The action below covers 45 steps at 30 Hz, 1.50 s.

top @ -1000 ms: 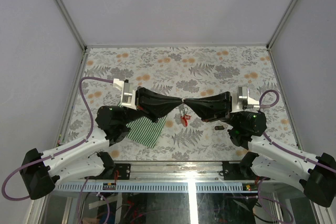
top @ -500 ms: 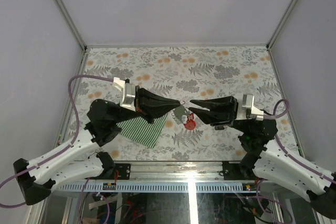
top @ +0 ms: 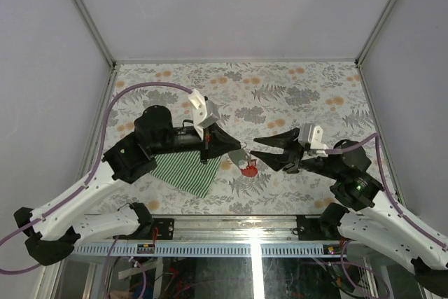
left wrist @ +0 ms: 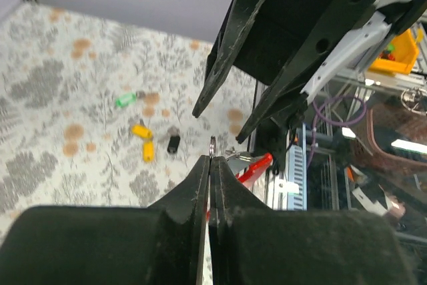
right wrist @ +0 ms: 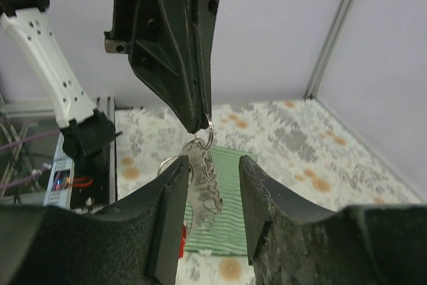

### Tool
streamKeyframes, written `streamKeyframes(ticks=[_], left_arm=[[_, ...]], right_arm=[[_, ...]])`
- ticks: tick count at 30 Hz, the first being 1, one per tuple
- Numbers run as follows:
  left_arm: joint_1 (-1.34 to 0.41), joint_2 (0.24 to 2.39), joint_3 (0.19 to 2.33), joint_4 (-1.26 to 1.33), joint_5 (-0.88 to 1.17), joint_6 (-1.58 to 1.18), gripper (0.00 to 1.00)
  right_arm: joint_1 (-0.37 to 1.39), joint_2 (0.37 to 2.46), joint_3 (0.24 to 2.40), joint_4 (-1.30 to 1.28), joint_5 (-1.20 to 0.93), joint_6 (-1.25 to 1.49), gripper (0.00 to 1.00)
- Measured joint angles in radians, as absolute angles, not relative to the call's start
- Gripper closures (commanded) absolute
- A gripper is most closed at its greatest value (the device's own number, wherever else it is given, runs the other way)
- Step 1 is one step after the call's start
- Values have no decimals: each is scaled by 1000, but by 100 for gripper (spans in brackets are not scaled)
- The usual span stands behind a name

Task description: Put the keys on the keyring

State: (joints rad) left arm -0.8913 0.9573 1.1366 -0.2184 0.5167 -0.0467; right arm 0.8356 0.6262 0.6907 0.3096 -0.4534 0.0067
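**Grippers.** The left gripper (left wrist: 210,163) has its jaws pressed fully together. They pinch the top loop of the thin grey metal keyring with a red curved plastic tag (right wrist: 203,171). The right gripper (top: 254,146) has its jaws partly apart and holds nothing. It faces the left fingertips from their 3 o'clock in the top view.

**Task items.** The keyring hangs in the air just toward 6 o'clock of the centre of the floral-patterned table (top: 280,89), its links and tag dangling free. The small keys with coloured plastic heads (left wrist: 142,131) lie flat on the table, none on the ring. In the left wrist view they sit between 9 and 10 o'clock of the fingertips, well apart from the ring: one green, two yellow, one dark. In the top view they are probably masked by the right arm.

**Hazards, as judged.**
- The hold is a narrow pinch on thin wire, so a nudge from the right fingers could twist the ring or pull it out.
- The hanging links line up with the right jaws' gap. Closing now may catch links or tag instead of a key.
- The keys are tiny and flat, so a pick may skid them away or fail.
- A dropped ring could land at 8 o'clock on the green-and-white striped cloth (top: 183,173) and snag.
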Motion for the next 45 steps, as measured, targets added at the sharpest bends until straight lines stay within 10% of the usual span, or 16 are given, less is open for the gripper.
streamKeyframes(ticks=[45], left_arm=[[-940,1095,1264,-638,661,368,100]], right_arm=[[837,855,947,-212,-749,-34,65]])
